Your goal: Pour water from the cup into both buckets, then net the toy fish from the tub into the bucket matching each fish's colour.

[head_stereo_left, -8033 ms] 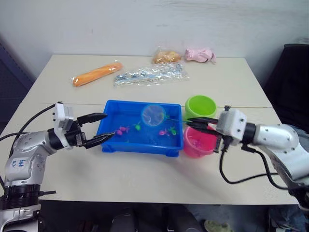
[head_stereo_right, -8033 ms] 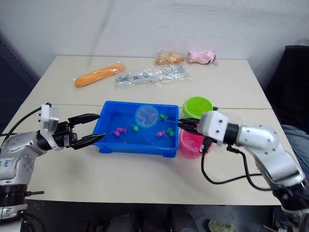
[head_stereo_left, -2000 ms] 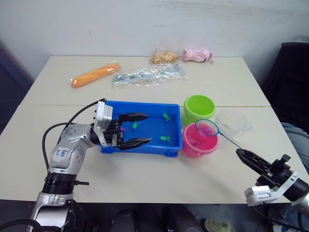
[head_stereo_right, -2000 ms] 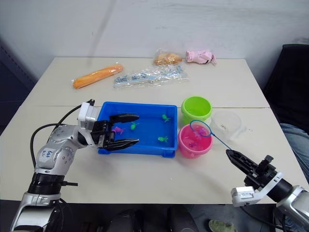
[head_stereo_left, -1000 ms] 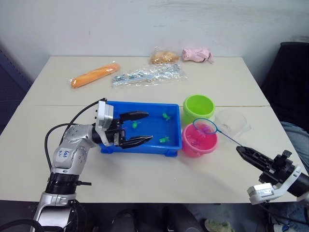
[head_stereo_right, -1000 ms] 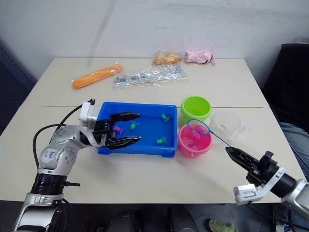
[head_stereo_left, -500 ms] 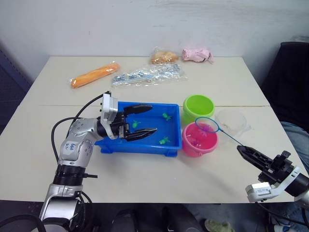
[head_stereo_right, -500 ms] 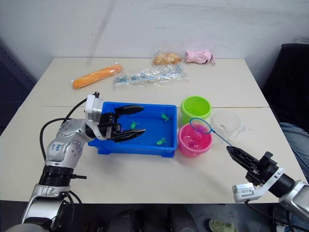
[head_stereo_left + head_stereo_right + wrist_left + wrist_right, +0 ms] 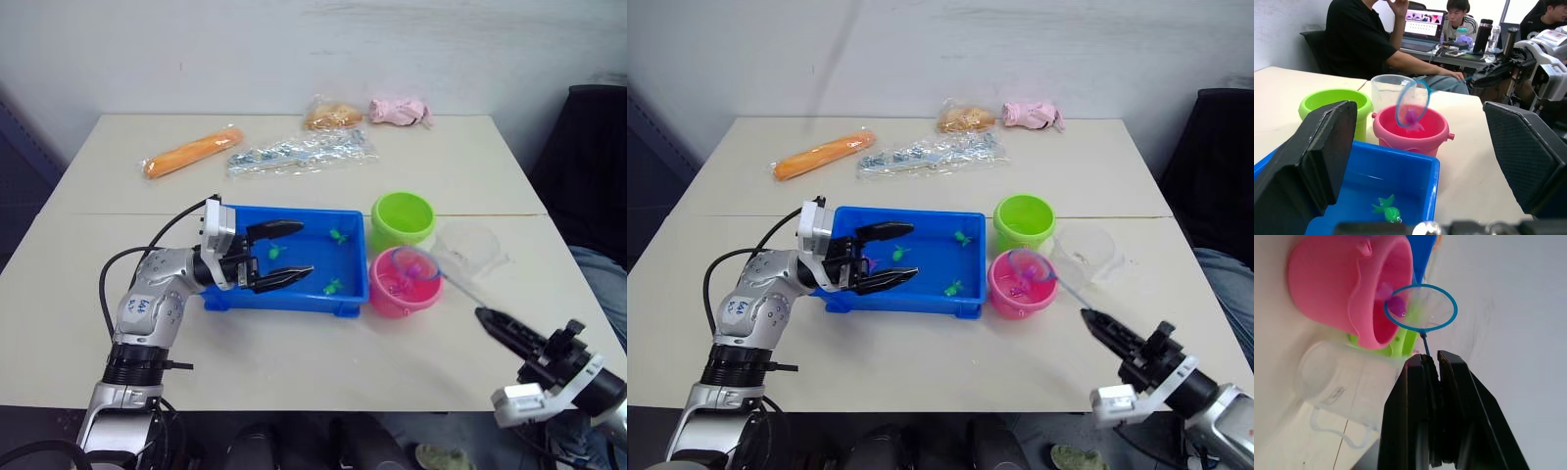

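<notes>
Net [image 9: 1413,102] is hanging over the pink bucket [image 9: 403,286], its blue hoop tilted and a magenta fish [image 9: 1411,116] sitting in the mesh. Blue handwriting is showing on the left arm's grey casing, too small to read; faint printed marks on the cup [image 9: 1334,382] are also unreadable. The right gripper [image 9: 1434,363] is clamping the net's thin handle between fingers that are pressed nearly together, with the hoop out beyond the fingertips and the bucket's mouth just past it. The left gripper [image 9: 277,253] is holding nothing, its jaws spread wide above the tub [image 9: 217,296], with green fish [image 9: 334,287] lying in the water just beyond its fingertips. The green bucket [image 9: 403,216] is standing beyond the pink one, touching or nearly touching it, and the cup is sitting beside both. The left wrist view is showing the fish inside the net plainly, plus people seated at a desk with a laptop behind the table. The head views are showing a packaged orange roll [image 9: 192,152] and other bags on the far side of the table.
</notes>
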### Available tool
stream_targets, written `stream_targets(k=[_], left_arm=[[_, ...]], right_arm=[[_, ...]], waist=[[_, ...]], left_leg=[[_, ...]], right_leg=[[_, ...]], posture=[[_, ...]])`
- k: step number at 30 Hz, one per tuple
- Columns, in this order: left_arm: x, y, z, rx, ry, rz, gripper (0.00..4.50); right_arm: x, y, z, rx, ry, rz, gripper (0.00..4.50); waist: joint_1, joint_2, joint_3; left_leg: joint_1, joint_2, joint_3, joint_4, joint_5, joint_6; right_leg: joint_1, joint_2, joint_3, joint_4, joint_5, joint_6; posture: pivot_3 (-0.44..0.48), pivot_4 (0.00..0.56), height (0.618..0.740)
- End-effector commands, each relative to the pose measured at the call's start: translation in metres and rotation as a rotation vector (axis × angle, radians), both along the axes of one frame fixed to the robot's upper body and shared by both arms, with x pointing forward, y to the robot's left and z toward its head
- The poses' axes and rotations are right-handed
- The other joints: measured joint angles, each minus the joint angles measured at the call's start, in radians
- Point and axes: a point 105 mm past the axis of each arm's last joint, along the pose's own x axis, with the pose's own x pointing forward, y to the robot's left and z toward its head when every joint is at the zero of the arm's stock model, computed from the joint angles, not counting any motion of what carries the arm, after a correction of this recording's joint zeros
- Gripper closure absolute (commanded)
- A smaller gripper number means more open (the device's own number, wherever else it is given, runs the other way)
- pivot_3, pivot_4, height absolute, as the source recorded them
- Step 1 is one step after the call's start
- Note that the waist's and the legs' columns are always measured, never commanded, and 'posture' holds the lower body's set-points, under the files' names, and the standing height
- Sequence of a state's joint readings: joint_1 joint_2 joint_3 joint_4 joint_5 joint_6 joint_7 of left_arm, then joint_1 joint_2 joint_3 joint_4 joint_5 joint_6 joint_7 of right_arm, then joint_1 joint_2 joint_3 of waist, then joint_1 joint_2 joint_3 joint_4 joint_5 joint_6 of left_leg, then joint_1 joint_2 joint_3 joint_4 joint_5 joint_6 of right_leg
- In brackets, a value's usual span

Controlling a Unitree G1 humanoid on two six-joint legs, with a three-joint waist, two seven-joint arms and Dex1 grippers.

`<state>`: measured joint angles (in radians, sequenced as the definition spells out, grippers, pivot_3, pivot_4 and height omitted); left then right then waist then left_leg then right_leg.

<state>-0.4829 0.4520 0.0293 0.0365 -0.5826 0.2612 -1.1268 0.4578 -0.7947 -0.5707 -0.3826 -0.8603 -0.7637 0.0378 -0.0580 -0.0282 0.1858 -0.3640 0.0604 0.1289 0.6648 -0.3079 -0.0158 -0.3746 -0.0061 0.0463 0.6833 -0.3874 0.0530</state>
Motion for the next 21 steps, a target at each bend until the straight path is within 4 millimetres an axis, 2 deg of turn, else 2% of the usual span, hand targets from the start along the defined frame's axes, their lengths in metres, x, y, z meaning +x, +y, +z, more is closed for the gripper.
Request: stream_targets(k=[1,4,8,11,14,17,21], left_arm=[[-0.005,0.001,0.010,-0.008,-0.046,-0.006,0.06],[-0.003,-0.003,0.010,-0.011,-0.047,-0.018,0.06],[-0.003,-0.002,0.011,-0.014,-0.049,-0.016,0.06],[-0.003,-0.003,0.009,-0.013,-0.046,-0.019,0.06],[-0.002,-0.002,0.010,-0.020,-0.048,-0.012,0.06],[-0.004,-0.004,0.009,-0.011,-0.048,-0.024,0.06],[-0.001,-0.002,0.012,-0.024,-0.054,-0.007,0.06]], right_arm=[[0.001,-0.006,0.014,0.008,-0.056,-0.038,4.50],[-0.008,0.014,-0.007,0.014,0.026,0.033,4.50],[-0.006,0.007,0.007,0.011,-0.025,-0.011,4.50],[-0.015,0.016,-0.007,0.016,0.043,0.035,4.50],[-0.008,-0.003,0.004,0.017,-0.011,-0.056,4.50],[-0.015,0.017,-0.010,0.014,0.052,0.046,4.50],[-0.007,0.005,-0.001,0.024,0.003,-0.023,4.50]], waist=[[0.002,0.000,0.000],[0.006,-0.001,0.000],[0.006,0.000,0.000],[0.002,-0.001,-0.001],[0.003,-0.001,-0.001],[0.001,-0.001,-0.001],[0.003,-0.001,-0.001]], left_leg=[[0.001,0.000,0.000,0.000,0.000,0.000],[0.002,0.000,-0.001,-0.002,0.000,0.000],[0.001,0.000,0.000,-0.002,0.000,0.000],[0.002,0.000,0.001,-0.001,0.000,0.000],[0.003,0.000,0.001,-0.002,0.000,0.000],[0.005,0.000,0.003,-0.002,0.000,0.000],[0.005,0.000,0.004,-0.003,0.000,0.000]], right_leg=[[0.001,0.000,0.000,0.000,0.000,0.000],[0.001,0.001,0.000,0.000,0.000,0.000],[0.000,0.001,0.001,0.000,-0.001,-0.001],[0.001,0.000,0.002,0.000,0.000,0.000],[0.002,0.001,0.002,0.000,0.000,0.000],[0.002,0.001,0.004,0.000,0.000,0.000],[0.002,0.001,0.004,0.000,0.000,0.000]], posture=[[0.000,0.150,0.740],[0.000,0.150,0.740],[0.000,0.150,0.740],[0.000,0.150,0.740],[0.000,0.150,0.740],[0.000,0.150,0.740],[0.000,0.150,0.740]])
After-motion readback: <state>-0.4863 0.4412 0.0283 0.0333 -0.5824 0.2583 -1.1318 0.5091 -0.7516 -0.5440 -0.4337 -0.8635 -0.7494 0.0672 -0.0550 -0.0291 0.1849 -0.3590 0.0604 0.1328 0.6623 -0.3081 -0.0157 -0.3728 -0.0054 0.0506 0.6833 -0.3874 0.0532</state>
